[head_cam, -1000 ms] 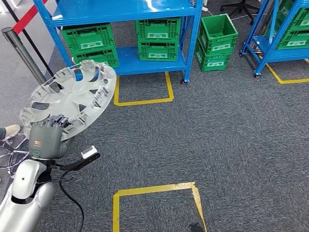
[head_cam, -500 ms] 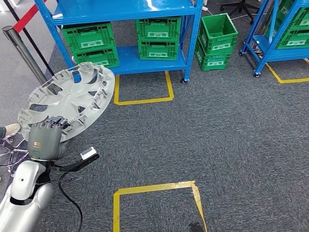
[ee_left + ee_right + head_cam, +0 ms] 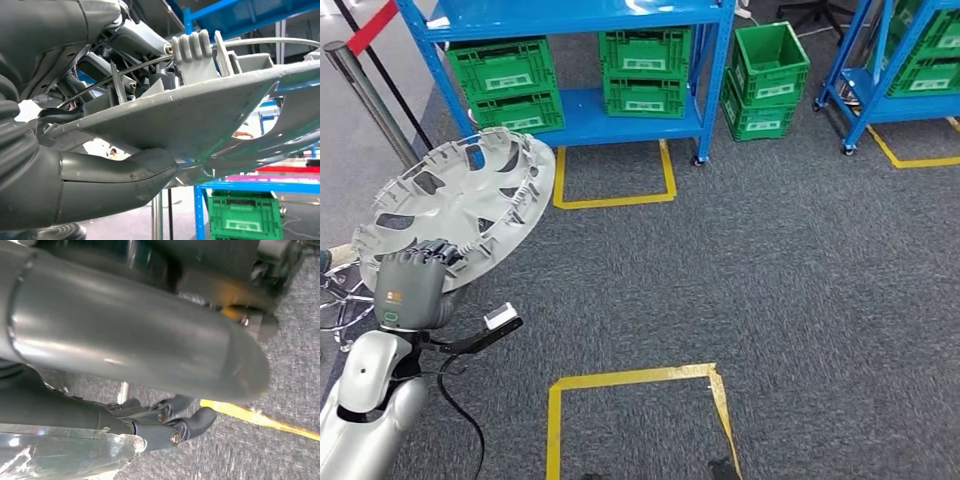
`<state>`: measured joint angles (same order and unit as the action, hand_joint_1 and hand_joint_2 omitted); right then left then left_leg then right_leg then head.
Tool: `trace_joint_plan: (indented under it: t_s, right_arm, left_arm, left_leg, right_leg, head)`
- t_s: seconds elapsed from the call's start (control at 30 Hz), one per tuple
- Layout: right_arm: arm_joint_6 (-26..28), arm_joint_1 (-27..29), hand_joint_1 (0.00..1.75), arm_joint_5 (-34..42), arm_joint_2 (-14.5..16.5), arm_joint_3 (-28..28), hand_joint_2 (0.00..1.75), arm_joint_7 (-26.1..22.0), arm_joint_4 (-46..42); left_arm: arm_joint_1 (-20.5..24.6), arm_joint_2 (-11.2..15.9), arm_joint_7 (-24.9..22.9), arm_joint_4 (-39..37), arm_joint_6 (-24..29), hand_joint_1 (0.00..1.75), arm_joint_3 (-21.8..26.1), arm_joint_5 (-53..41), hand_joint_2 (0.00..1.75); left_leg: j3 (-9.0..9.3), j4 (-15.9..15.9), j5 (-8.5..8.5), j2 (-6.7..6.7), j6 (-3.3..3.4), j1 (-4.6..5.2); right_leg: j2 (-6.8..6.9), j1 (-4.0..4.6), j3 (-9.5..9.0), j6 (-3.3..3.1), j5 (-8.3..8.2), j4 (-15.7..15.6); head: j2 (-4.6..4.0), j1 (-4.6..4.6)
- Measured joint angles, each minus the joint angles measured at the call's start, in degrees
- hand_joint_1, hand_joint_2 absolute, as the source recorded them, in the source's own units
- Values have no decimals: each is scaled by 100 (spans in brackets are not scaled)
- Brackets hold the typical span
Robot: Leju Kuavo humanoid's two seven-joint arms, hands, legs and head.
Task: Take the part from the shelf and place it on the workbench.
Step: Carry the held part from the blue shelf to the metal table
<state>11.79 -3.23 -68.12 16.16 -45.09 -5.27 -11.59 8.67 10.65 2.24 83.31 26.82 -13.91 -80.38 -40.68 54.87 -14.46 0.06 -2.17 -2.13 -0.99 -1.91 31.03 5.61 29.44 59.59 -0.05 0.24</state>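
Wheel cover (image 3: 460,200) gripped at rim by left hand (image 3: 410,288), thumb (image 3: 113,175) under it in wrist view, right hand's state unclear

The whole view has slid toward the shelf (image 3: 569,20); the camera moved.

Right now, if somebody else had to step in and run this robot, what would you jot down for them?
Left hand: holds the wheel cover by its rim, thumb under it and fingers over it, raised above the carpet.
Right hand: hangs low over the carpet, holding nothing, fingers apart as far as the wrist view shows.
Shelf: ahead, with green crates on it.
Done: the cover is off the shelf and in hand.
Left: find the workbench, carry the cover there and set it down.
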Motion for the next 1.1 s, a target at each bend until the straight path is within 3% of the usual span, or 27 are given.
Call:
trace_joint_plan:
  t_s: [0.1,0.13,0.17,0.2,0.27,0.3,0.33,0.37,0.47,0.53,0.63,0.77,0.8,1.0,1.1]
  right_arm:
    - [-2,-2,0,1,8,0,0,3,-2]
    - [-5,-1,0,0,8,0,0,5,-2]
    - [-10,2,0,0,8,0,0,8,-2]
    - [-17,8,0,1,8,0,0,10,-2]
    - [-28,29,0,1,8,0,0,13,-2]
    - [-30,44,0,1,8,-1,0,14,-2]
    - [-29,55,0,1,8,-1,0,15,-2]
    - [-28,61,0,1,8,-2,0,15,-2]
    - [-24,47,0,1,8,-1,0,14,-2]
    - [-18,36,0,1,8,0,0,14,-2]
    - [-9,37,0,1,8,0,0,14,-2]
    - [9,34,0,-1,8,2,0,11,-2]
    - [14,32,0,-1,8,2,0,10,-2]
    - [-56,32,0,-11,7,2,0,-43,-2]
    - [-74,35,0,-15,8,4,0,-58,-1]
  left_arm:
    - [-11,3,-1,3,-3,175,17,2,175]
    - [-12,4,0,3,-6,175,19,3,175]
    - [-11,8,1,4,-10,175,21,5,175]
    - [-10,10,1,5,-16,175,22,8,175]
    - [-15,9,16,7,-25,175,18,27,175]
    - [-21,7,29,7,-27,175,15,41,175]
    - [-27,5,47,7,-26,175,11,59,175]
    - [-31,4,73,7,-21,175,8,80,175]
    - [-38,20,173,21,36,175,-2,116,175]
    - [-50,37,217,37,95,175,-5,140,175]
    - [-94,44,268,51,114,175,-6,314,175]
    - [-120,37,461,76,66,175,-6,702,175]
    - [-129,38,503,84,58,175,-6,766,175]
    - [-176,39,560,127,21,175,-6,880,175]
    - [-180,55,576,177,19,175,-3,905,175]
  left_leg:
    - [-30,-31,125,-5,-81,-7]
    - [-54,-6,86,-4,-96,-15]
    - [-118,144,-62,-3,-105,-18]
    - [-220,442,-315,-2,-111,-12]
    - [-459,1340,-929,-3,-109,12]
    - [-506,1706,-1141,-3,-100,24]
    - [-456,1881,-1253,-3,-83,33]
    - [-298,1822,-1262,-3,-60,41]
    - [501,787,-1047,-9,13,73]
    - [733,381,-1049,-15,32,103]
    - [740,316,-1058,-19,56,126]
    - [774,266,-1048,-40,62,129]
    - [774,268,-1047,-46,72,136]
    - [755,280,-1039,-43,112,161]
    - [769,220,-1030,-27,243,197]
  right_leg:
    - [-29,20,135,-228,-88,77]
    - [-26,21,163,-291,-129,91]
    - [-21,19,198,-345,-179,91]
    - [-16,15,248,-385,-230,84]
    - [-2,22,334,-416,-321,77]
    - [10,27,372,-418,-353,78]
    - [23,32,400,-414,-377,80]
    - [36,36,415,-405,-395,81]
    - [75,47,432,-357,-427,89]
    - [110,61,460,-298,-458,84]
    - [133,68,447,-216,-499,14]
    - [137,75,419,-417,-526,-84]
    - [139,71,400,-417,-541,-96]
    - [136,45,351,-277,-593,-152]
    - [133,10,311,-87,-693,-221]
  head:
    - [2,-36]
    - [1,-41]
    - [1,-48]
    - [1,-56]
    - [0,-69]
    - [0,-72]
    - [0,-74]
    - [0,-74]
    - [-1,-70]
    - [1,-66]
    - [1,-60]
    - [1,-38]
    - [1,-38]
    - [1,-41]
    - [1,-47]
